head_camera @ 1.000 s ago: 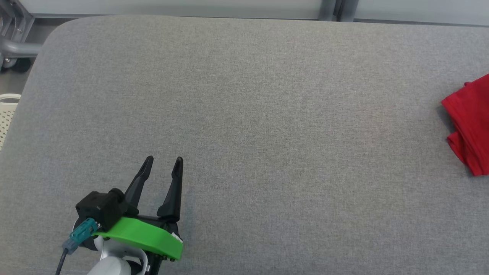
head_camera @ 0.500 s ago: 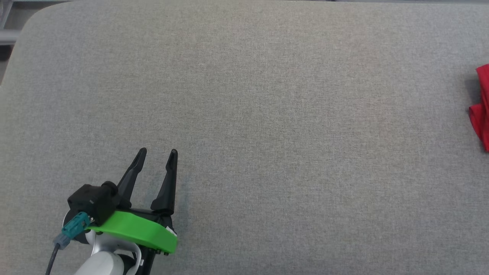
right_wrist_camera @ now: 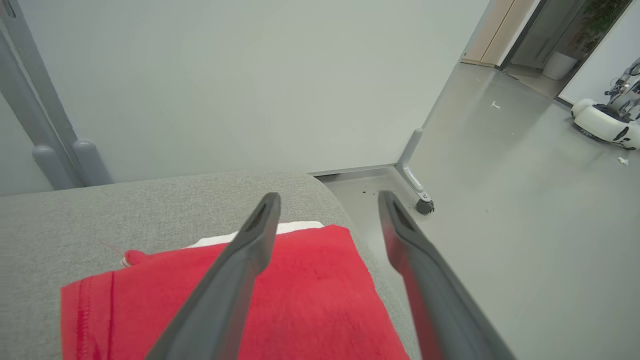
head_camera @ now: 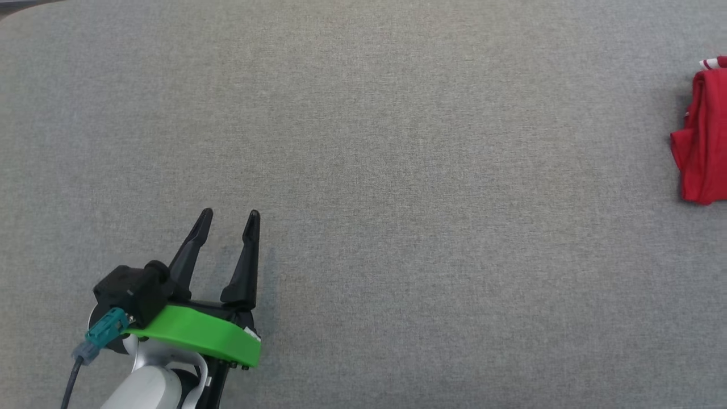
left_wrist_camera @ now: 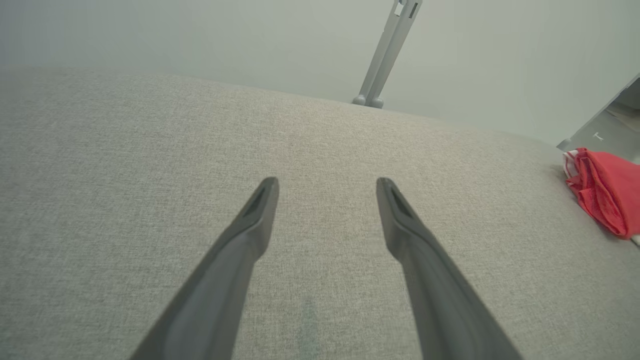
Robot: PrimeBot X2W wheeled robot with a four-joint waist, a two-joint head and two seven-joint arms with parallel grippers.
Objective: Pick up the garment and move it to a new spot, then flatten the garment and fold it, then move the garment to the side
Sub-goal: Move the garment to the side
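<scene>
We see a wide grey woven fabric surface point(head_camera: 397, 170), and the red cloth garment point(head_camera: 704, 136) lies folded in a compact bundle at its far right edge, with a strip of white showing at one end. Our left gripper point(head_camera: 230, 213) sits low at the near left of the surface, well apart from the garment, its two long dark fingers spread and nothing between them. Our right gripper point(right_wrist_camera: 328, 196) hangs well above the garment near the rounded corner of the surface, fingers likewise spread wide and clamped on nothing. Beyond that corner we see pale grey floor point(right_wrist_camera: 500, 200) and a grey frame leg on a small caster point(right_wrist_camera: 415, 175).
</scene>
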